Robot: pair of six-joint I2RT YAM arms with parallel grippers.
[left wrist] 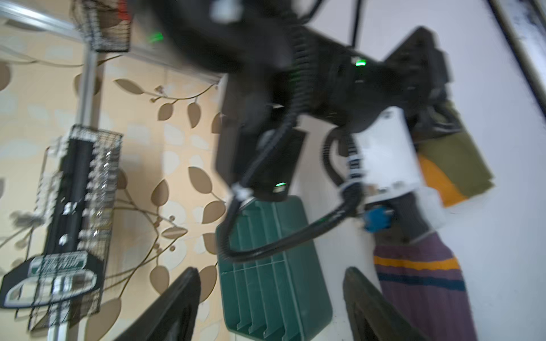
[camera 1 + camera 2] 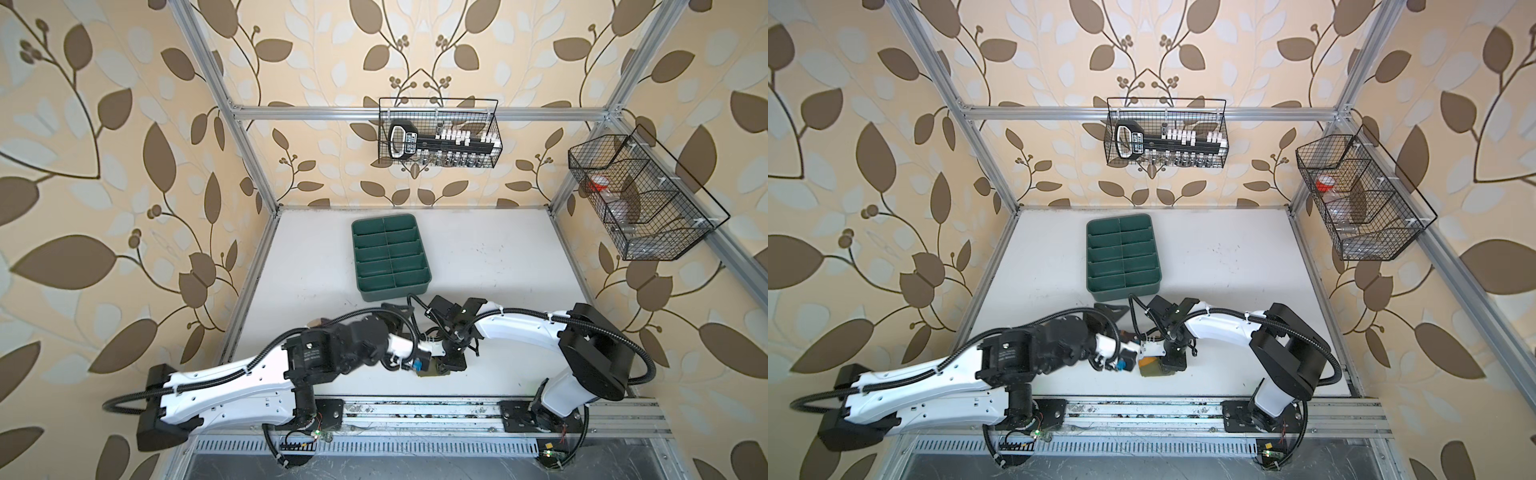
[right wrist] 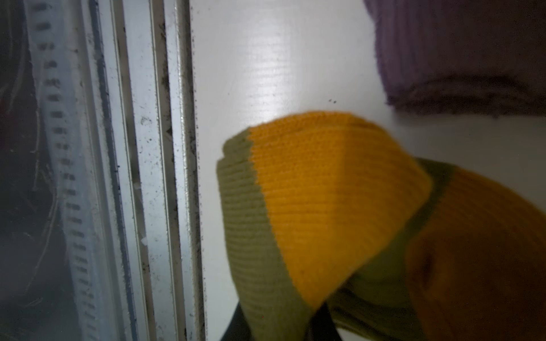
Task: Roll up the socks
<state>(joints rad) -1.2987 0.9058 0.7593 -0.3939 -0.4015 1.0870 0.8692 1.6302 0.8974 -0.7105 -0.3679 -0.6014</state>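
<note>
So both socks sit down in the lower middle of both top views, right where the two arms meet, mostly buried under the wrists. The olive sock (image 2: 1150, 369) peeks out just left of the right arm's wrist, near the front edge of the table (image 2: 498, 270), well clear of the green divided tray (image 2: 395, 293) further up the frame. In the right wrist view it's folded over on itself, with the mustard toe or heel patch filling the middle and lower right of the frame. The right gripper (image 3: 280, 324) is pinched closed on the olive fabric at the bottom edge there. The purple sock (image 1: 422, 283) lies flat in the lower right of the left wrist view, cuff stripes showing, just beside the olive one, though I can't tell if they touch. The left gripper (image 1: 271, 271) has its jaws spread wide with nothing between them. Handling-wise these are ribbed knits: light, floppy, stretchy, zero stiffness. A fold will probably spring open the moment it's let go, and a shallow pinch could catch just one layer. I'd grab through the whole folded thickness near the rolled edge and pin the free end with the other gripper. It's not fragile or slippery, just annoyingly limp.
</note>
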